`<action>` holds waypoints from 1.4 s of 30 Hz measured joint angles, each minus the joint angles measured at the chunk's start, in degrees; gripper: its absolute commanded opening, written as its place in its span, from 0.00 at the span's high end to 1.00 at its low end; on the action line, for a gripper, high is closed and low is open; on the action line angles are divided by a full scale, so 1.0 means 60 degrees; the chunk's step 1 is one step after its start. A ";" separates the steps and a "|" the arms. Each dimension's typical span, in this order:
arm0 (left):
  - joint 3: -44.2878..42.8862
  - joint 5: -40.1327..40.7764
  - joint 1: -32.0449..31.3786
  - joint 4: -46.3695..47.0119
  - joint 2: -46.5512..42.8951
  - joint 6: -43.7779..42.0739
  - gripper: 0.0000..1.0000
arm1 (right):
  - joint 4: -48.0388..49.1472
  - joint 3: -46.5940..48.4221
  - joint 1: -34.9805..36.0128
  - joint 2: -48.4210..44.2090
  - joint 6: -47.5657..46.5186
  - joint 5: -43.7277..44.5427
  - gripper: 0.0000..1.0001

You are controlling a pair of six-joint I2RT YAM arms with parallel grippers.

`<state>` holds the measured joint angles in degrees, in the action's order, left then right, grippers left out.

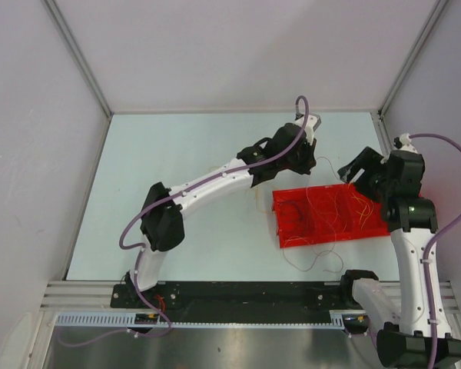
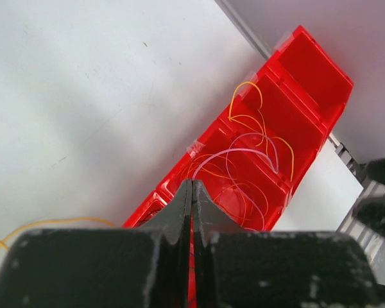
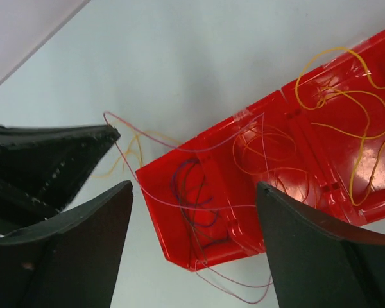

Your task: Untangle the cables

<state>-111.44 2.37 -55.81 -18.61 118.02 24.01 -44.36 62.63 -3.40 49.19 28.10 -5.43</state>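
Currently the left gripper (image 2: 191,186) hangs over the 11 o'clock corner of the tray (image 1: 292,231) with its jaws pressed together. A lilac strand (image 2: 240,151) runs out from the tips and appears pinched there, though the contact is too fine to confirm. The cables (image 1: 330,211) lie in the tray, which runs 9 to 3 o'clock in the top view. Purple loops (image 3: 192,192) fill the 9 o'clock compartment and yellow loops (image 3: 366,128) the one next to the empty 3 o'clock end. One stray loop (image 1: 319,257) spills past the rim at 6 o'clock. The right gripper (image 3: 194,186) is spread wide above the 1 o'clock side and holds nothing. Judgement: the strand leads from the left tips toward 5 o'clock into the pile — the right gripper is the nearer free one to work against it.
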 measured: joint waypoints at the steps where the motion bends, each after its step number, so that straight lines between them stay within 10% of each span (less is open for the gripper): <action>1: -0.0157 -0.0018 0.0000 -0.0204 -0.0011 -0.0073 1.00 | -0.0080 -0.0080 -0.0011 -0.0044 -0.0022 -0.0157 0.14; 23: 0.0433 -0.0321 0.0004 -0.0798 -0.1596 -0.0583 1.00 | -0.2641 -0.4841 0.0488 -0.4670 0.3610 -0.1402 0.23; 42: 0.1020 -0.0765 0.0000 -0.0375 -0.1566 -0.0510 1.00 | -0.0911 -0.6564 0.1217 -0.3592 0.5621 -0.1843 0.24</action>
<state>-105.32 -2.22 -55.81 -20.86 108.62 20.95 -49.82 23.24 3.90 27.64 61.82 -16.49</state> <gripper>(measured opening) 0.005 0.762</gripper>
